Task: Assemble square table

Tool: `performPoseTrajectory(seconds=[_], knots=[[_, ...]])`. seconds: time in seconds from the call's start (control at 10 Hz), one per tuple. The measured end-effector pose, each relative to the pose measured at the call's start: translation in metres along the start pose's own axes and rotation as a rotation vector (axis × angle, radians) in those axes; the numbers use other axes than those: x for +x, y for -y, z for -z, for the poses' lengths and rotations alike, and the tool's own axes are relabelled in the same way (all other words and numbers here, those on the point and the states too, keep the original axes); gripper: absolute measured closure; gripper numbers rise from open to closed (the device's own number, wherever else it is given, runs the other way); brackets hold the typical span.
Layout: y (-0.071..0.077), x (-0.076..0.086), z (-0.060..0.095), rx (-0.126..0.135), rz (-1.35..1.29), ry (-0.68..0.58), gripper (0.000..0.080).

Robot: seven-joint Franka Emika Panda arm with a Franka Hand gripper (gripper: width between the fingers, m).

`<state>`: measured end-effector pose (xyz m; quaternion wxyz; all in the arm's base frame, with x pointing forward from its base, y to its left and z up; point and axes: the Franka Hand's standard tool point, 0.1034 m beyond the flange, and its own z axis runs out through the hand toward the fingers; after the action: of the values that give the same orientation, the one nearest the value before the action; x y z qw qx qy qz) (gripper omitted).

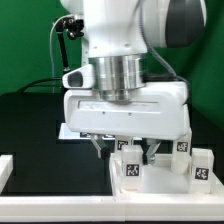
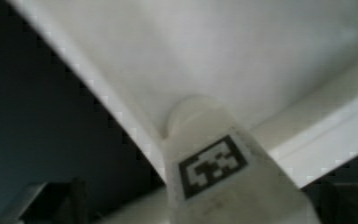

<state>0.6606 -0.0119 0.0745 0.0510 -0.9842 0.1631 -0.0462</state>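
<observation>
The square table's white slab (image 1: pixel 160 188) lies at the exterior view's lower right, with four white tagged legs on it. One leg (image 1: pixel 130 168) stands right under my gripper (image 1: pixel 124 152), and two more legs (image 1: pixel 183 146) (image 1: pixel 201 171) stand to its right. In the wrist view this leg (image 2: pixel 211 165) fills the middle, tag facing the camera, and its far end meets the slab's rimmed inside (image 2: pixel 247 60). My dark fingers (image 2: pixel 51 200) straddle the leg with a gap on the left side only. The gripper is open.
The black table top (image 1: pixel 40 125) stretches to the exterior view's left. A white raised edge (image 1: pixel 5 170) sits at the lower left and a green backdrop (image 1: pixel 25 40) lies behind. The arm's big white body (image 1: pixel 125 60) hides the middle of the scene.
</observation>
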Motion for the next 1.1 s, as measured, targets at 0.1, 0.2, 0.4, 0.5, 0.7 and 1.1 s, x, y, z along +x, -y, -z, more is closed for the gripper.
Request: performPoseTrajectory(seconds=[0.1, 0.2, 0.4, 0.5, 0.7, 1.1], knots=[[0.0026, -0.0018, -0.0015, 0.006, 0.098, 0.004, 0.0151], [0.0018, -0.0014, -0.0015, 0.005, 0.066, 0.002, 0.0151], [0.0016, -0.0015, -0.0016, 0.004, 0.053, 0.003, 0.0332], [0.0017, -0.0015, -0.0017, 0.004, 0.020, 0.003, 0.0332], [0.0017, -0.0016, -0.0017, 0.005, -0.175, 0.003, 0.0511], [0.0060, 0.0012, 0.0017, -0.019, -0.750, 0.031, 0.0511]])
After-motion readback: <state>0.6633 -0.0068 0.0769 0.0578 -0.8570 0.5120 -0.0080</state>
